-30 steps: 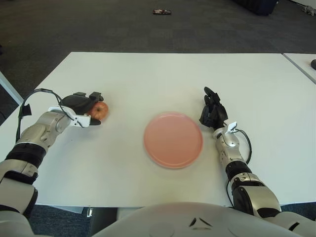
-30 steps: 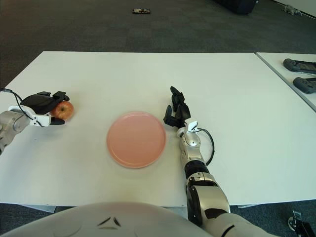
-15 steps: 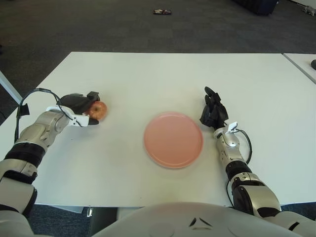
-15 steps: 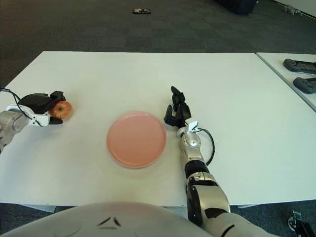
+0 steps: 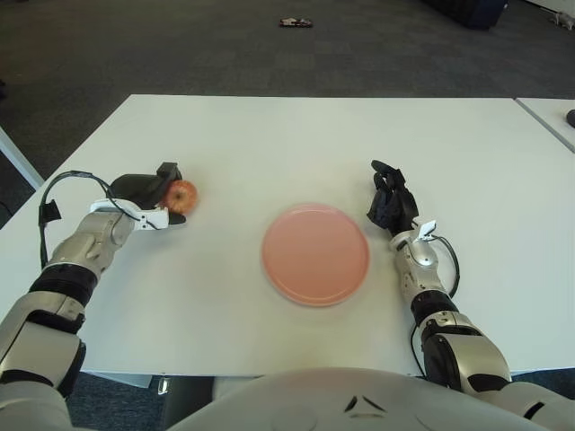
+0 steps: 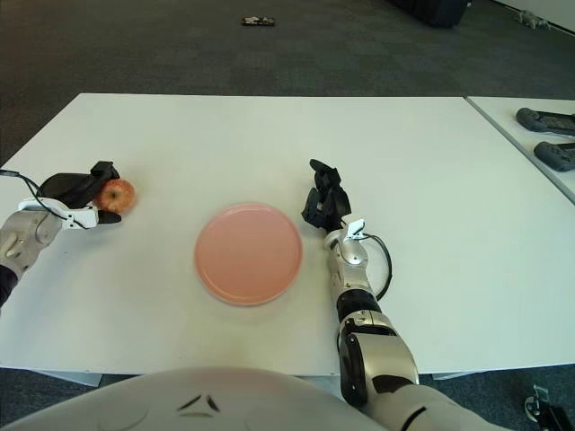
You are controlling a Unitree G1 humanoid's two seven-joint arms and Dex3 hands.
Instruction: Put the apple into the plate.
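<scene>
A red apple (image 5: 183, 192) lies at the left of the white table (image 5: 269, 135). My left hand (image 5: 171, 195) comes at it from the left. One black finger (image 5: 168, 171) is on its far side and another (image 5: 176, 218) on its near side, closed around it. A round pink plate (image 5: 315, 254) sits in the middle of the table, well to the right of the apple, with nothing in it. My right hand (image 5: 391, 202) rests just past the plate's right rim, fingers loosely bent and holding nothing.
A second white table (image 6: 539, 153) adjoins on the right with two dark controllers (image 6: 548, 121) on it. A small dark object (image 5: 294, 21) lies on the carpet beyond the table.
My left hand has turned around the apple, which now shows more and sits slightly farther back. The right hand's fingers have curled a little.
</scene>
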